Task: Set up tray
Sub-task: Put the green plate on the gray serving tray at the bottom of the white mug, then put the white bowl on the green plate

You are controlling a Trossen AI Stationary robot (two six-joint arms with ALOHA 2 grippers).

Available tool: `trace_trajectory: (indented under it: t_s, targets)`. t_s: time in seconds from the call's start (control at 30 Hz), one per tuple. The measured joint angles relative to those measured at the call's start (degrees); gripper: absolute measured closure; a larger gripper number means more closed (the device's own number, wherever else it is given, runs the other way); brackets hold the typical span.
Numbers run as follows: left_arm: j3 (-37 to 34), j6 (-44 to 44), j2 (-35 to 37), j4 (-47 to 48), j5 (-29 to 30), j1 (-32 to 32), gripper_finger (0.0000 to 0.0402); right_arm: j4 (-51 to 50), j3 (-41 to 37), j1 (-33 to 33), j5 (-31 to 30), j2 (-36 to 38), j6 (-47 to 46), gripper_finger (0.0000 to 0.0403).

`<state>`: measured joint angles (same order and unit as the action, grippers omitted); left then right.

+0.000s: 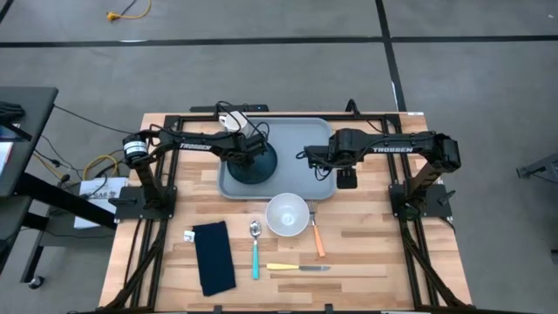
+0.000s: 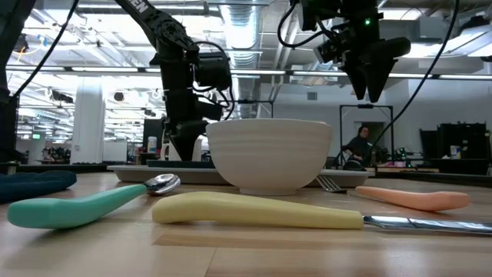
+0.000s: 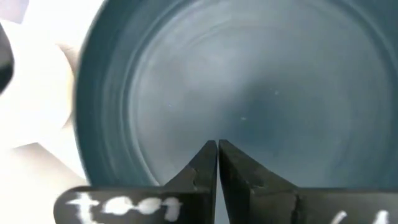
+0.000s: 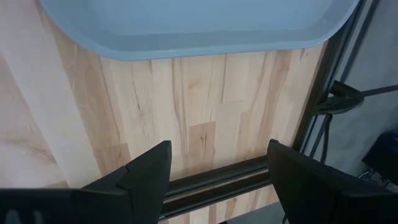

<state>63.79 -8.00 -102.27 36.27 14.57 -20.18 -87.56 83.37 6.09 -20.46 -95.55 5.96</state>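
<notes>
A pale butcher-block wooden table (image 1: 366,253) edged by a black metal frame (image 1: 418,262) is seen standing on a grey concrete floor (image 1: 488,78) crossed by dark taped lines (image 1: 261,40). A yellow cable (image 1: 126,12) is left coiled on the floor, and a black side desk (image 1: 22,131) is set nearby. Beyond, exposed silver ceiling ducts (image 2: 242,19), white columns (image 2: 88,123) and a seated person (image 2: 358,146) are shown under bright overhead lighting.

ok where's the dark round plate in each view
high view: dark plate on the tray's left part, under the left pincer.
low view: only its thin dark edge, left of the white bowl.
left wrist view: fills the picture.
right wrist view: not in it.
shared landmark: the tray.
</notes>
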Motion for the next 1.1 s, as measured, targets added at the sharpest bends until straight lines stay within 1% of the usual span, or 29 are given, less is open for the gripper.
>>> trace_trajectory:
  t_s: [0.1, 0.2, 0.33, 0.47, 0.6, 0.73, 0.8, 0.9, 1.0, 1.1]
  targets:
    - [-0.09, -1.37, 2.07, 0.81, 2.05, 0.19, 0.0397, -0.08, 0.00, 0.02, 0.93, 0.00, 0.02, 0.0148]
    - [-0.09, -2.48, 7.22, 0.83, 5.02, 1.02, 0.0397, -0.08, 0.00, 0.07, 3.78, 0.00, 0.02, 0.0148]
    - [-0.09, -3.43, 16.99, 1.78, 8.10, 2.31, 0.0397, 2.33, -0.92, 0.45, 6.43, 0.00, 0.03, 0.0148]
    - [-0.09, -4.52, 27.34, 3.28, 10.66, 5.01, 0.0397, 5.48, -3.16, 1.23, 8.86, 0.02, 0.05, 0.0148]
    - [-1.97, -3.39, 36.02, 2.23, 11.03, 9.57, 0.0397, 9.96, -7.22, 2.17, 14.71, 0.00, 0.02, 0.0148]
    - [-8.73, -1.78, 42.77, -3.07, 14.06, 15.05, 0.0397, 10.58, -10.51, 2.32, 22.44, -0.02, 3.96, 0.0148]
    - [-13.15, -1.71, 45.64, -6.22, 15.14, 17.66, 0.0397, 10.75, -10.91, 2.28, 24.93, -0.02, 4.70, 0.0148]
    - [-19.64, -0.87, 49.25, -11.40, 15.36, 20.93, 0.0397, 12.40, -10.93, 2.31, 26.25, -0.02, 2.04, 0.0148]
    - [-25.26, 2.38, 51.97, -18.16, 15.27, 23.76, 0.0397, 17.46, -10.93, 2.32, 26.39, -0.02, -1.03, 0.0148]
    - [-29.03, 5.40, 53.59, -23.18, 14.41, 26.12, 0.0397, 22.73, -10.93, 2.30, 26.43, -0.02, -3.89, 0.0148]
